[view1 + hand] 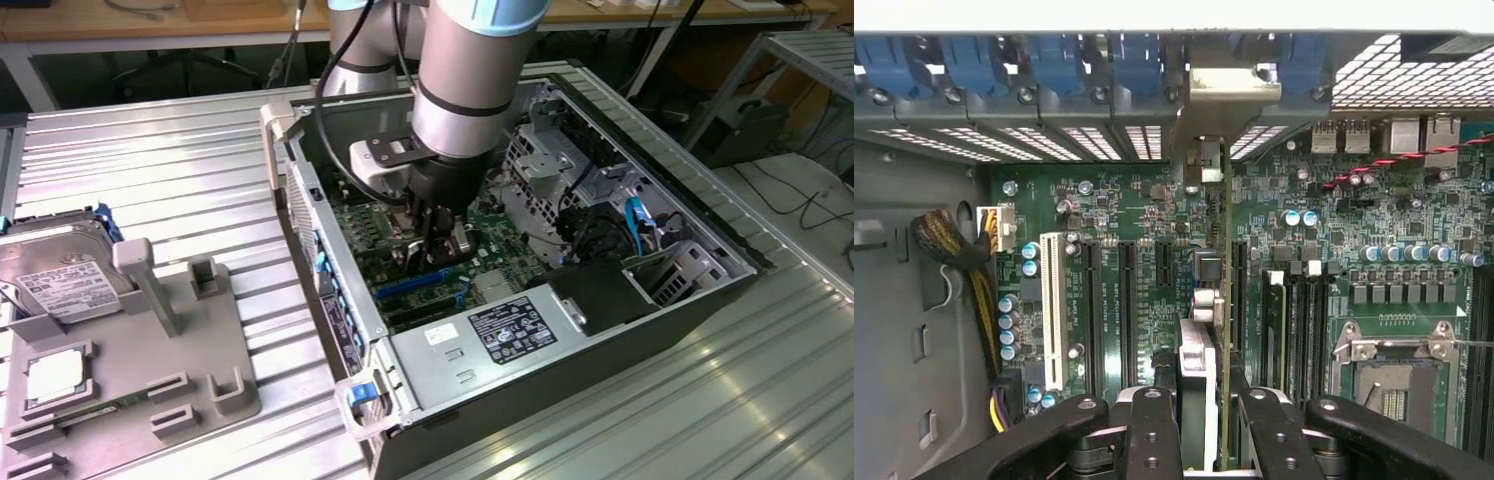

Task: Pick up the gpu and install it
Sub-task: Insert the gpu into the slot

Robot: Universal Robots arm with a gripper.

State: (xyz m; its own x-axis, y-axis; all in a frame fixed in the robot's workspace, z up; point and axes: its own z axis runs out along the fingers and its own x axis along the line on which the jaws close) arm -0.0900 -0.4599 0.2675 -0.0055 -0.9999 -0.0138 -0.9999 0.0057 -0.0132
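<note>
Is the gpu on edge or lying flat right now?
On edge: the gpu stands thin side up in the gripper, square to the motherboard inside the case. Seated or not, cannot tell.

In the wrist view the gpu (1198, 370) stands edge-on, so neither face can be made out. Its near end is covered by the pincer (1206, 400) clamped on it, whose body is cut off by the picture's edge. In the exterior view the arm (467, 90) hides part of the motherboard (497, 250). The hard drive (60, 270) is cut by the exterior view's left edge, and the print on the power supply label (511, 330) is too small to read.
</note>
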